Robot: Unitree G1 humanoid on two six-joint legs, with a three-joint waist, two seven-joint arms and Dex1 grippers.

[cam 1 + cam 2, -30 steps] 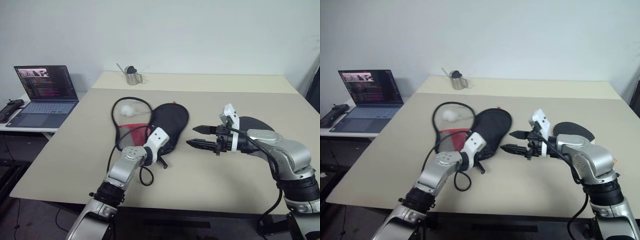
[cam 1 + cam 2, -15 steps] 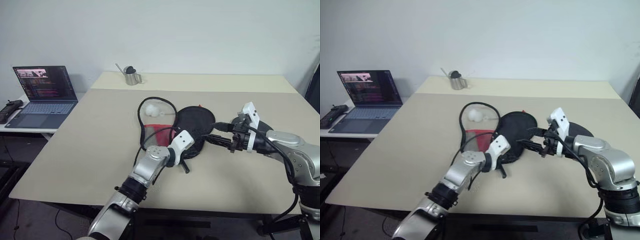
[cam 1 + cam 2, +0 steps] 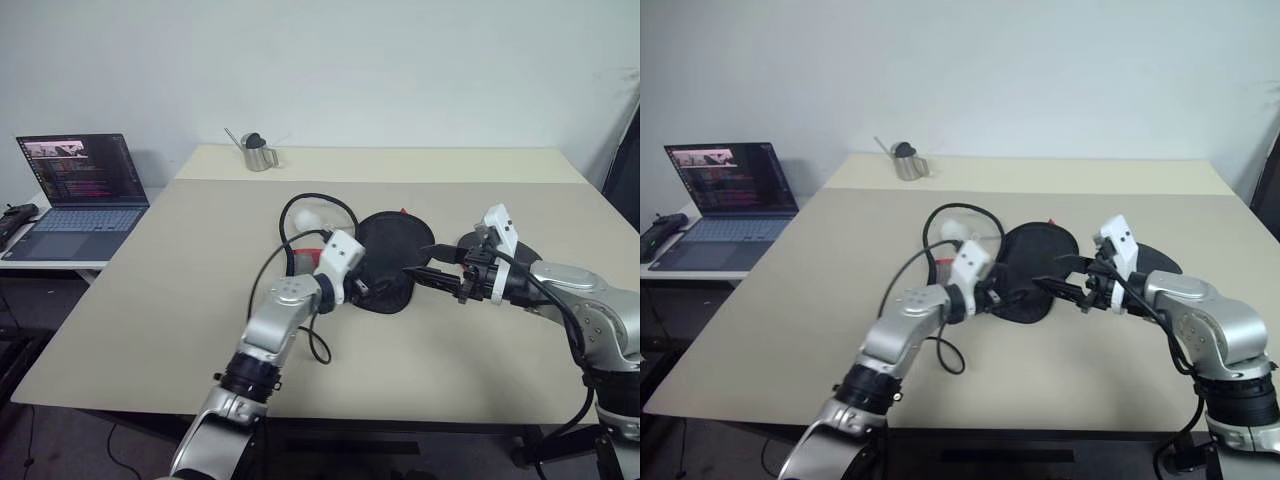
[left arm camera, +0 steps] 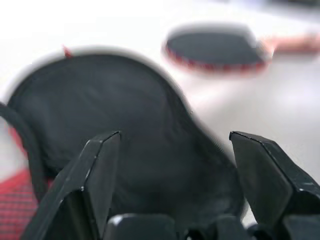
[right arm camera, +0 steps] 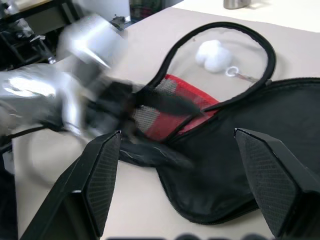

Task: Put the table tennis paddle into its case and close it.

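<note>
The case [image 3: 388,258] lies open at the table's middle. Its black flap is spread flat, its zipper rim [image 3: 318,205] loops to the left, and red mesh [image 5: 170,100] shows inside. A white pompom [image 5: 212,52] hangs at the rim. My left gripper [image 3: 372,287] hovers open just above the case's near edge, holding nothing. My right gripper [image 3: 418,260] is open at the case's right side, pointing left toward it. The table tennis paddle [image 4: 215,49] lies flat, black face up, on the table behind my right arm. Its handle [image 4: 295,44] points away from the case.
A metal cup [image 3: 258,152] stands at the far left of the table [image 3: 150,290]. An open laptop [image 3: 75,185] sits on a side desk to the left. A black cable [image 3: 318,350] hangs off my left arm over the table.
My left gripper, shut on the case, dragged it rightward to the right gripper. It has now opened and lifted off the case's edge. The right gripper stayed open.
</note>
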